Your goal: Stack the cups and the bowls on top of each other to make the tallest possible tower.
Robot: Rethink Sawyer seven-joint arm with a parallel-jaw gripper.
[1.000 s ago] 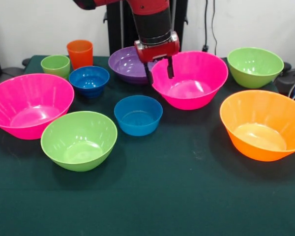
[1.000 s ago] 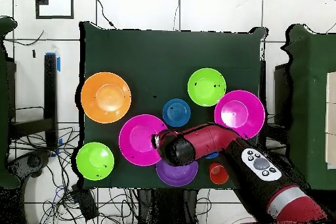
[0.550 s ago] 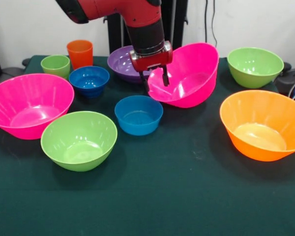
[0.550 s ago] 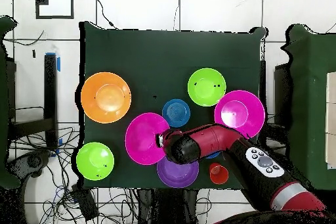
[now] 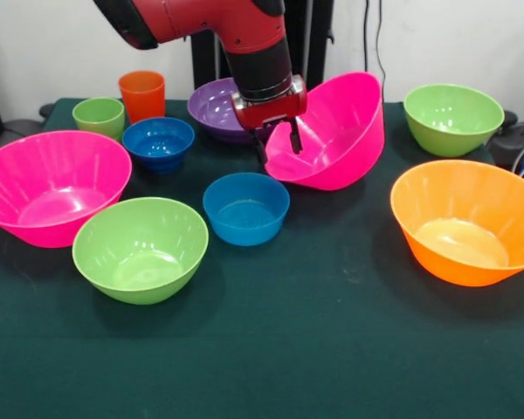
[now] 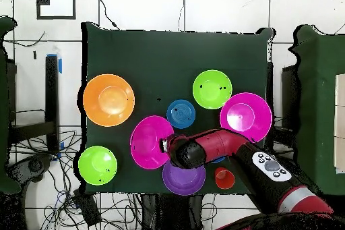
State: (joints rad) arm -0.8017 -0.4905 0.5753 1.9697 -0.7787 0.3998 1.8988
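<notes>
My gripper [image 5: 279, 150] is open at the near-left rim of a big pink bowl [image 5: 336, 131], one finger inside and one outside. This pink bowl [image 6: 148, 143] is tipped up on its side, its mouth facing left in the front view. Just behind the gripper stands a purple bowl [image 5: 213, 108]. The other big pink bowl [image 5: 52, 185], the orange bowl [image 5: 463, 229], two green bowls [image 5: 141, 249] [image 5: 452, 118] and two small blue bowls [image 5: 245, 207] [image 5: 158, 142] stand apart on the cloth. The orange cup [image 5: 141, 94] and the light-green cup [image 5: 98, 115] stand at the back left. No tower is in view.
The dark green tablecloth [image 5: 288, 349] is bare along the front. In the overhead view the arm [image 6: 222, 148] lies across the purple bowl [image 6: 183, 179] and hides the blue bowl beside the orange cup [image 6: 224, 178]. Cables and floor surround the table.
The pink bowl stood flat a second ago. The gripper has tipped it steeply onto its side, drawing it a little left in the front view.
</notes>
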